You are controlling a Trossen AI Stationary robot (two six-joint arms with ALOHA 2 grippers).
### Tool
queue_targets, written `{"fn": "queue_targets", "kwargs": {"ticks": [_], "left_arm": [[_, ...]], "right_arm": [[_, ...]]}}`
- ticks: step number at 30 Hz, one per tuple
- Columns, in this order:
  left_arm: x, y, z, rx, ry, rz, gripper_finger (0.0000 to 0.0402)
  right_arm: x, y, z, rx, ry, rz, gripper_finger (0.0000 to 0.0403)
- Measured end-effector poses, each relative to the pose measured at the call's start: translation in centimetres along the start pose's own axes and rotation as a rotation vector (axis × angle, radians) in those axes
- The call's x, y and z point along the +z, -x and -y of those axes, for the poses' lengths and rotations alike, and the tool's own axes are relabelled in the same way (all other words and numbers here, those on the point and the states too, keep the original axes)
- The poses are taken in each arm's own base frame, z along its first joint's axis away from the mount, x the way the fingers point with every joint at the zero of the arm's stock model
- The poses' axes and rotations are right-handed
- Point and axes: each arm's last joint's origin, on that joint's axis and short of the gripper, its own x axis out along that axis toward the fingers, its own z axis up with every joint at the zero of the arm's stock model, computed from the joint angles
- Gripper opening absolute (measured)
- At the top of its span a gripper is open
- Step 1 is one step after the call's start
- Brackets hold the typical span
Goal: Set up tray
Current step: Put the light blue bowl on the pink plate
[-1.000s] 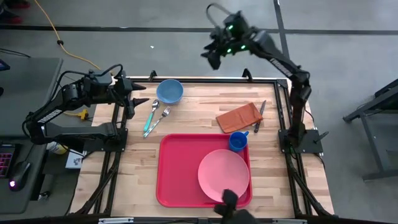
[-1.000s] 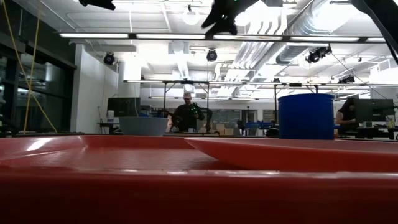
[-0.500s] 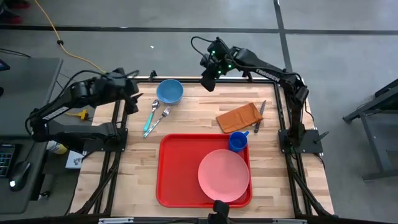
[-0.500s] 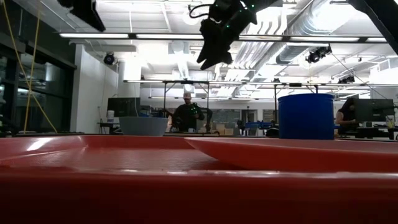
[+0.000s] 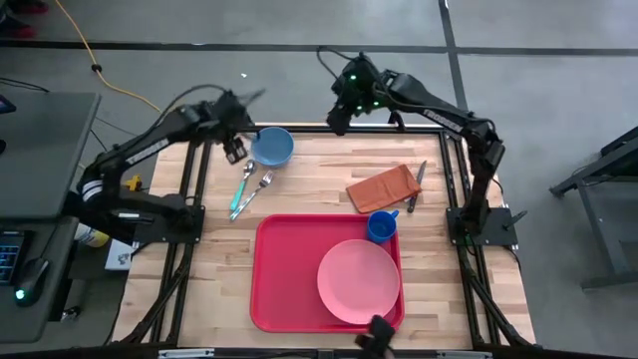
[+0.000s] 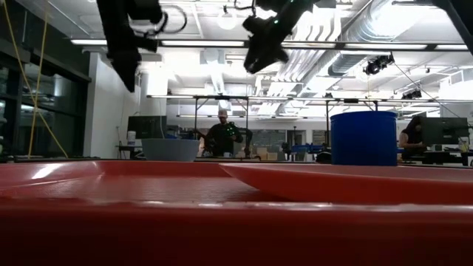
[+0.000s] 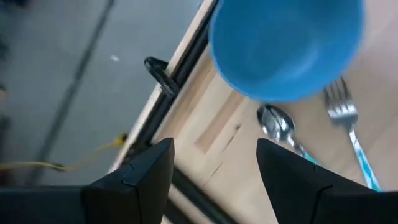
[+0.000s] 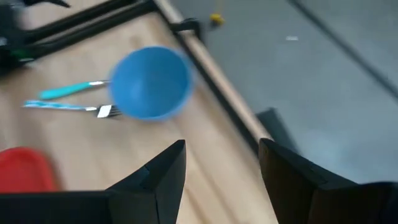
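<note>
Red tray [image 5: 289, 269] sits lower centre on wood-plank table [image 5: 299, 189], pink plate [image 5: 358, 280] on its right half. Left end effector [image 5: 235, 150] & right end effector [image 5: 337, 120] hover at far edge, both open, empty. Beyond: grey floor.

Large flat red plastic tray [image 5: 294, 269]: round pink plate [image 5: 358, 281] inside, small blue cup [image 5: 381, 226] at 1 o'clock corner, blue bowl [image 5: 271, 147] at 11 o'clock.
</note>
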Motion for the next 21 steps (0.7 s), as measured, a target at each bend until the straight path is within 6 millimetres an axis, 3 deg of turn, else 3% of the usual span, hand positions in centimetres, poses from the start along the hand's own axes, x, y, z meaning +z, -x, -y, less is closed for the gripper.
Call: {"fn": "queue_targets", "kwargs": {"ticks": [4, 9, 14, 21], "left_arm": [[0.2, -2.6, -3.3, -0.155, 0.144, 0.056, 0.0262], [-0.6, -4.8, -6.1, -0.257, 0.270, 0.062, 0.0262], [-0.8, -6.9, -6.7, -0.454, 0.325, 0.076, 0.0262], [-0.4, -10.3, -6.2, -0.477, 0.436, -0.068, 0.0262]], "right_arm": [[-0.3, 3.4, 0.6, -0.146, -0.004, -0.017, 0.0181], [-1.4, 8.6, 1.1, -0.151, -0.031, -0.040, 0.0181], [-3.4, 13.8, 0.4, -0.176, -0.052, -0.015, 0.0181], [-8.1, 18.7, -0.9, -0.257, -0.097, 0.049, 0.0181]]}}
